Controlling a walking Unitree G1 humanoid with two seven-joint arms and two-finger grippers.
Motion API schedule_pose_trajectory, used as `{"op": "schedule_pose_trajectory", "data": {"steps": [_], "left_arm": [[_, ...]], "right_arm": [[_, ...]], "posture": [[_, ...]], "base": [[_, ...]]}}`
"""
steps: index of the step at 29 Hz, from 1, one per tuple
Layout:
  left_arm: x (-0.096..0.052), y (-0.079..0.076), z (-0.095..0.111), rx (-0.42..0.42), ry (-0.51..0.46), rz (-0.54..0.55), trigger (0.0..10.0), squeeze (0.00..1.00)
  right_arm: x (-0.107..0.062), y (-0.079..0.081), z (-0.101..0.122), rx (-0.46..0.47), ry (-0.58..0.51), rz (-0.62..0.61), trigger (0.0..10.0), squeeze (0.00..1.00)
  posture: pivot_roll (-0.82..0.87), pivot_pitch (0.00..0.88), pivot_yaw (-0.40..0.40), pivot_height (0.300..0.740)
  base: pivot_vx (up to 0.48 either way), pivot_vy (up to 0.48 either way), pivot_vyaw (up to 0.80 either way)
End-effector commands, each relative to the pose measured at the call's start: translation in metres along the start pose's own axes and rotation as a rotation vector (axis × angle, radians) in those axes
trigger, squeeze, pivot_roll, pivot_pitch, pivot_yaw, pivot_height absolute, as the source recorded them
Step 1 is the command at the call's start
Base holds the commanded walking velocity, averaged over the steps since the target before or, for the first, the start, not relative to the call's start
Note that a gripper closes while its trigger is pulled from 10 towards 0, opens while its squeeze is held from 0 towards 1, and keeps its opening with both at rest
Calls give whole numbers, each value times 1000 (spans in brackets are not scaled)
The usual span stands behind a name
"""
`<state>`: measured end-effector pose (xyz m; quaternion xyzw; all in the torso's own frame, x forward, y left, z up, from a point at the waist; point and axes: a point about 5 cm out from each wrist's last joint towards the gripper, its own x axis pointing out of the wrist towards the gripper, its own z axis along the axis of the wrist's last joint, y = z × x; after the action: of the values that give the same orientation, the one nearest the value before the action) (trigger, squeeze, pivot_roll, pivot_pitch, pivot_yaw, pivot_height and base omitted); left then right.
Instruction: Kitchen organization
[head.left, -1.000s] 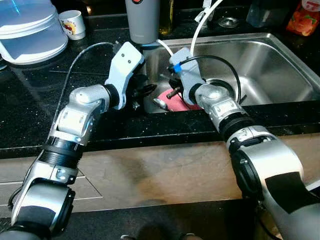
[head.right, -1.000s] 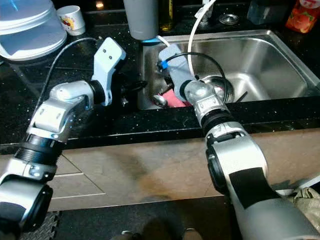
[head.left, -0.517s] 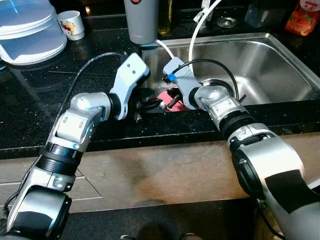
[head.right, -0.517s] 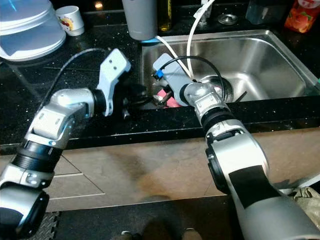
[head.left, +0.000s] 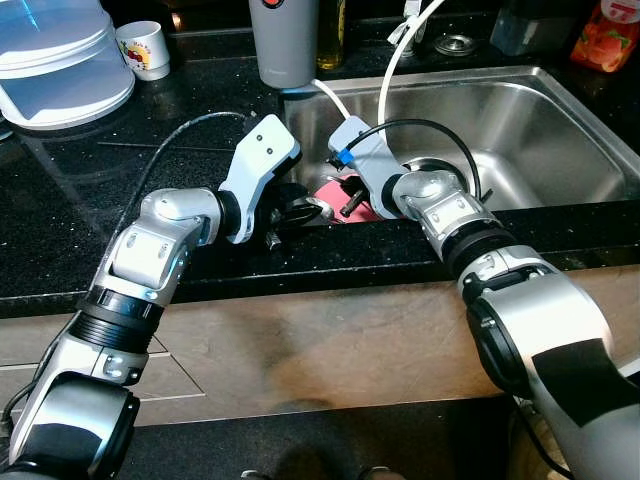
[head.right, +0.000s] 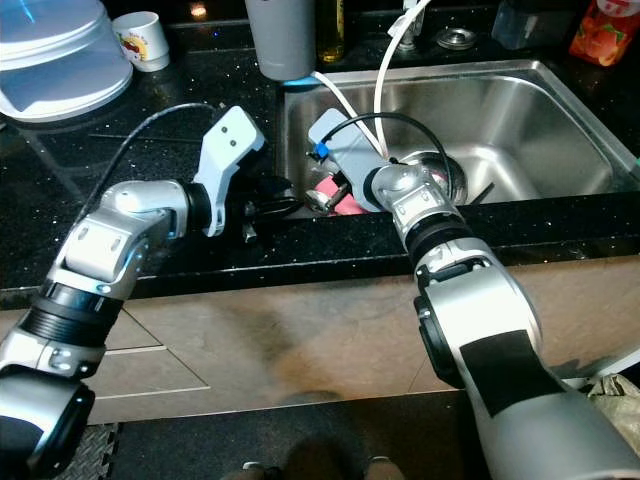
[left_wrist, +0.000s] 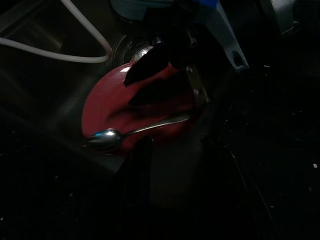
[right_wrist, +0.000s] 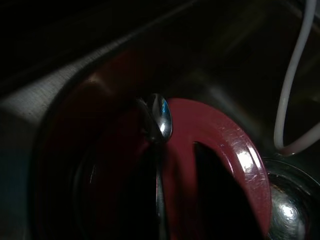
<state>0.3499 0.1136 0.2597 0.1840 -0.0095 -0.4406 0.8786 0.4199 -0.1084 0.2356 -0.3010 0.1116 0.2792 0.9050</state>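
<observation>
Gleaming spoon (left_wrist: 131, 132) across red plate (left_wrist: 105, 102), wrist-lit.

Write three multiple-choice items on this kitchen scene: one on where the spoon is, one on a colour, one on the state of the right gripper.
1. Where is the spoon?
A. Over the red plate in the sink
B. In the white mug
C. On the floor

2. What colour is the plate in the sink?
A. Blue
B. Red
C. Green

3. What is the right gripper doing?
A. Hanging idle at the robot's side
B. Holding the spoon by its handle
C. Gripping the white mug

Answers: 1 A, the right wrist view shows the spoon's bowl over the plate; 2 B, both wrist views show it red; 3 B, the handle runs between its fingers, while the left gripper sits close beside.
</observation>
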Motion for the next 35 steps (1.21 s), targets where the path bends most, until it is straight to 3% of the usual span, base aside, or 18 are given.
{"op": "schedule_pose_trajectory", "data": {"steps": [1,2,3,10,14,15,17,20,23,24,25,26,27,35], "left_arm": [[-3,1,-2,8,17,9,10000,0],[-3,1,-2,8,17,9,10000,0],[-3,2,-2,9,17,13,10000,0],[-3,11,1,-2,5,91,10000,0],[-4,35,4,-2,-6,284,10000,0],[-7,47,4,-6,2,359,10000,1000],[-11,62,3,4,26,433,10000,1000],[-14,70,2,38,49,477,10000,1000],[-23,90,0,87,94,604,10000,1000],[-28,99,-2,72,124,661,10000,769],[-32,104,-4,58,143,697,10000,769],[-35,110,-4,55,160,739,10000,157],[-36,113,-3,59,170,765,10000,0],[-40,123,-1,70,190,821,10000,0]], "right_arm": [[1,3,-6,4,26,2,10000,592],[1,3,-6,4,26,2,10000,592],[1,2,-6,1,23,-6,10000,0],[0,-3,0,12,-14,-53,10000,0],[-4,-14,13,72,-120,-151,10000,0],[-6,-17,19,149,-188,-177,10000,0],[-8,-20,25,259,-283,-197,10000,0],[-8,-18,27,274,-319,-197,10000,0],[-8,-14,29,356,-388,-192,10000,0],[-6,-11,28,375,-400,-180,10000,0],[-6,-9,28,383,-404,-171,10000,0],[-5,-6,27,378,-406,-169,10000,0],[-4,-4,26,372,-407,-167,10000,0],[-4,-2,22,373,-415,-184,10000,0]], "posture": [[43,144,27,740],[43,144,27,740],[43,144,27,740],[44,146,27,740],[46,148,20,740],[47,150,20,740],[47,153,22,740],[47,154,25,740],[46,165,42,740],[48,169,47,740],[48,171,49,740],[47,176,53,740],[46,179,54,740],[46,191,69,740]], "base": [[0,0,0],[0,0,0],[0,0,0],[0,0,0],[0,0,0],[0,0,0],[0,0,0],[0,0,0],[0,0,0],[0,0,0],[0,0,0],[0,0,0],[0,0,0],[0,0,0]]}}
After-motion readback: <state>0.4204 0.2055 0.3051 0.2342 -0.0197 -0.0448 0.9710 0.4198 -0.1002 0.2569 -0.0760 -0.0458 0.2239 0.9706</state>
